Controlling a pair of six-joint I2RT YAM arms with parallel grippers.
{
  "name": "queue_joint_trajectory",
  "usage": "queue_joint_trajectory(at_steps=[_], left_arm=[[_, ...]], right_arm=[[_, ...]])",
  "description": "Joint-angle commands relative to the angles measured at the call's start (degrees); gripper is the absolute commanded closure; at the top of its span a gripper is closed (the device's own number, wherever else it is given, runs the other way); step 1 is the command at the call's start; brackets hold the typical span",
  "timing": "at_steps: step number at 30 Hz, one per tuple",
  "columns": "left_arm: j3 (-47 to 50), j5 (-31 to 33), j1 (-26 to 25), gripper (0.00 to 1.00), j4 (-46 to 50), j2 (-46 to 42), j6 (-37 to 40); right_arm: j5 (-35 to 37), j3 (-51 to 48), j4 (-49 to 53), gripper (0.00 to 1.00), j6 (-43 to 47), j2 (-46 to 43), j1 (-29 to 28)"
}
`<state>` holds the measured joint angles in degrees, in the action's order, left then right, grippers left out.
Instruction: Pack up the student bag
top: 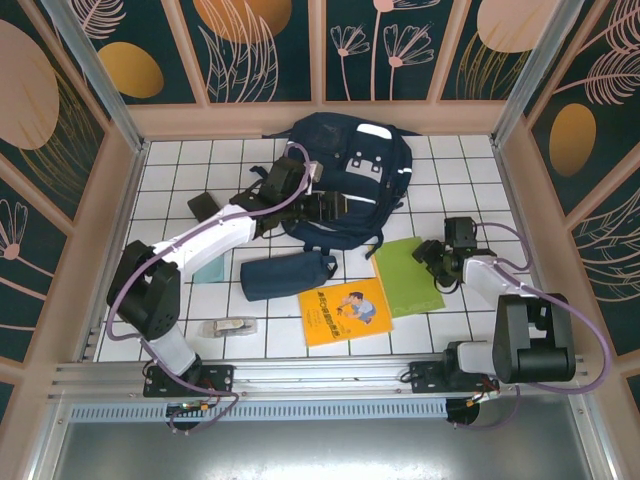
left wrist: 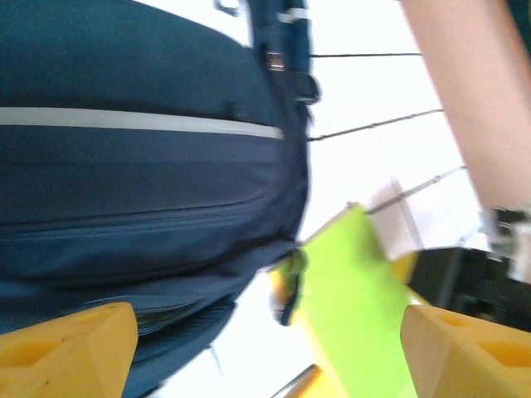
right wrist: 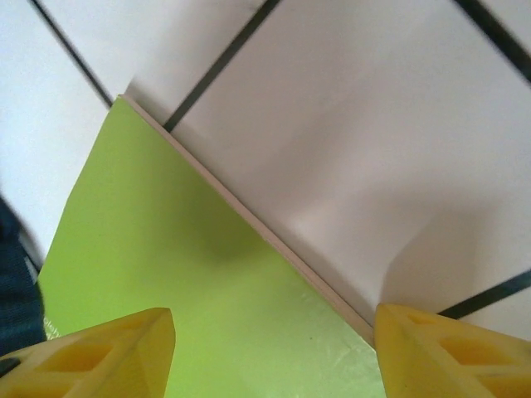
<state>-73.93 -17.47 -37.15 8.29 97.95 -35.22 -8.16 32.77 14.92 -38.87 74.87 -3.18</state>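
**A:** Where does the student bag (top: 345, 175) lie?

**B:** Flat on the white-tiled desk (top: 170, 180), at its far side. The left fingers (left wrist: 75, 348) stand spread wide at the bag's near edge, released, gripping nothing.

**A:** And the rest?

**B:** To the near right of the bag lies a green book (top: 410, 272). The right fingers (right wrist: 108, 356) straddle that book's outer edge, parted and not clamped on it. On the bag's near side lies a yellow book (top: 345, 312), and a navy pouch (top: 288, 275) sits just beside the bag.

**A:** What could go wrong?

**B:** The zip (left wrist: 149, 217) looks closed in the left wrist view, so nothing is likely to go in until a mouth is opened. The soft fabric could also bunch or slip out of a pinch. The green book lies flat, so fingers closing on its edge may skid over the cover or shove it away.

**A:** What is hard to make out?

**B:** Whether the right fingers touch the book cannot be told. The left wrist view is blurred, and no zip pull can be picked out. A small clear packet (top: 228, 327) and a dark object (top: 203, 207), both left of the bag, are too small to name.
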Motion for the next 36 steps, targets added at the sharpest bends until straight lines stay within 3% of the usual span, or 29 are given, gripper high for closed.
queue_joint_trajectory(at_steps=[1, 7, 13, 21, 30, 36], left_arm=[[1.2, -11.5, -3.0, 0.22, -9.9, 4.5, -7.2], [-4.1, -13.1, -8.4, 0.23, -8.8, 13.4, -7.5], [-7.1, -14.9, -8.9, 0.24, -6.6, 20.3, -7.9], [-11.9, -14.3, -9.0, 0.24, -1.7, 28.5, -6.1], [-13.9, -12.2, -9.0, 0.25, -2.3, 34.6, -7.8], [-14.1, -10.7, -8.9, 0.24, -4.7, 35.2, -10.2]], right_arm=[[-2.7, 0.7, 2.8, 0.36, 2.3, -1.8, -1.2], [1.4, -1.1, 5.6, 0.35, 3.8, -4.2, -1.2], [-1.3, -1.3, 5.0, 0.35, 5.3, -5.3, -1.2], [2.3, -3.6, 4.1, 0.33, 7.6, -1.9, -1.1], [-14.2, -4.6, 2.2, 0.37, 10.1, -4.9, -1.7], [-17.2, -2.6, 5.3, 0.43, 10.6, -10.2, -1.8]])
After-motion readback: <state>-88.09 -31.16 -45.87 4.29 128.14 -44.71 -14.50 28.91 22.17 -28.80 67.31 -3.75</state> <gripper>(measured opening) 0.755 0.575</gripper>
